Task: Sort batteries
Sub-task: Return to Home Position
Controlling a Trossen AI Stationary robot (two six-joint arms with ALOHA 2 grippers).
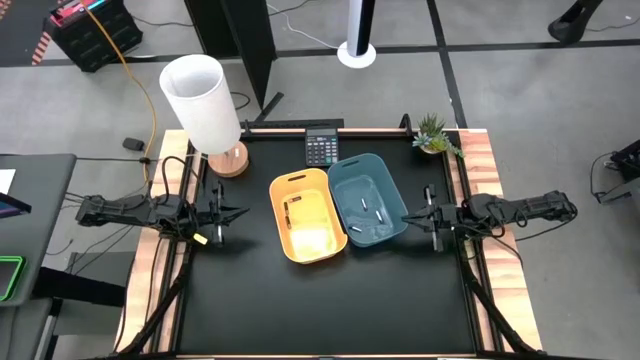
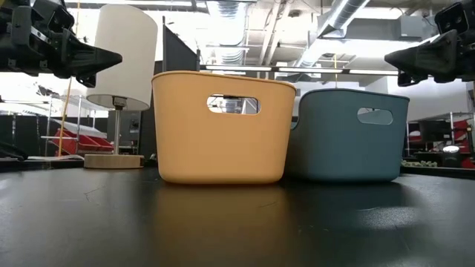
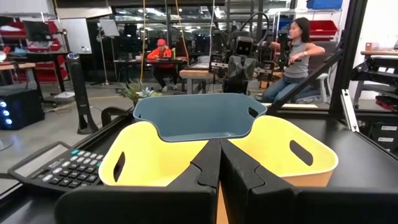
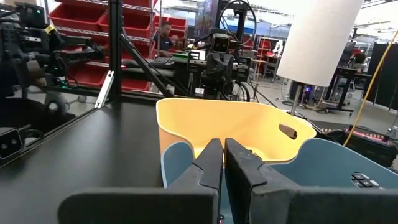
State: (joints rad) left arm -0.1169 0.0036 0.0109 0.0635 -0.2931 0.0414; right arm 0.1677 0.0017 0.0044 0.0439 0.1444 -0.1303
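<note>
Sorting appears complete: silver batteries (image 1: pixel 365 208) lie in the blue bin (image 1: pixel 396 197), dark batteries (image 1: pixel 290 211) seemingly in the yellow bin (image 1: pixel 318 242), and none shows loose on the desk (image 1: pixel 330 310). The left gripper (image 1: pixel 232 212) and right gripper (image 1: pixel 418 214), fingers clenched on nothing, hang outside the bins over open desk near its side edges.

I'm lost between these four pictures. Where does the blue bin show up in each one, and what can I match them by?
High view: the blue bin sits just right of the table's middle.
Low view: the bin stands right of centre.
Left wrist view: the bin is at centre, behind the yellow one.
Right wrist view: the bin runs along the bottom, nearest the camera.
Shared landmark: the yellow bin, right beside it in every view.
</note>
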